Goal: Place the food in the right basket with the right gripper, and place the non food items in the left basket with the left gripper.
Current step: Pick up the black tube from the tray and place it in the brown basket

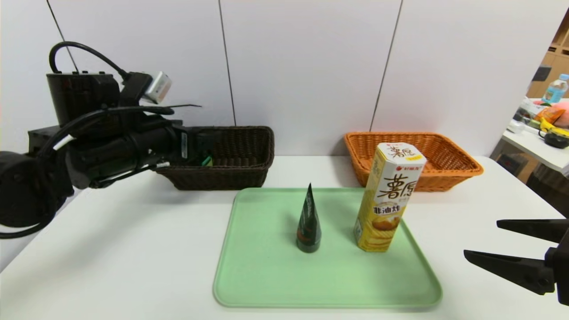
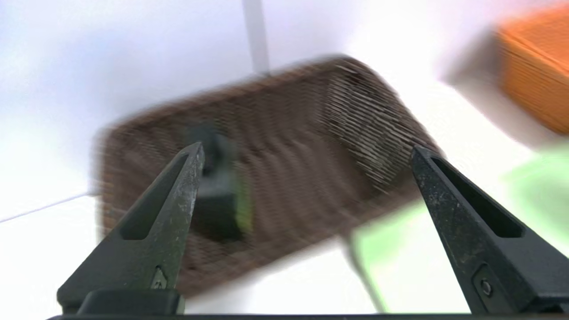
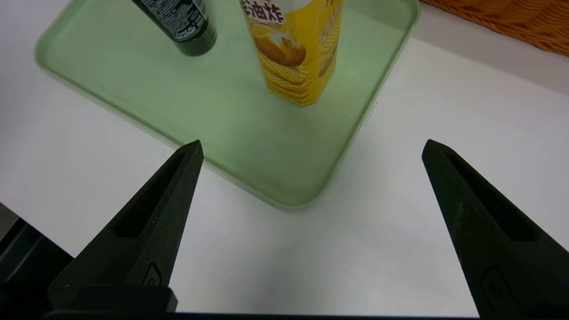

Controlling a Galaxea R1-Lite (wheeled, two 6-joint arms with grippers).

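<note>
The dark brown left basket (image 1: pixel 240 153) stands at the back left, with a dark item with a green edge (image 2: pixel 220 195) lying inside it. My left gripper (image 2: pixel 306 153) hovers open at that basket's left end, holding nothing. A yellow chips box (image 1: pixel 389 198) and a dark cone-shaped tube (image 1: pixel 308 222) stand upright on the green tray (image 1: pixel 266 275). The orange right basket (image 1: pixel 444 164) sits behind the chips box. Well above the table's front right, my right gripper (image 1: pixel 502 242) is open and empty, short of the tray's near corner (image 3: pixel 293 195).
The white table (image 1: pixel 133 249) ends at a wall behind the baskets. A side desk with a bottle (image 1: pixel 555 89) and clutter stands off to the far right. My left arm (image 1: pixel 111 142) reaches in from the left above the table.
</note>
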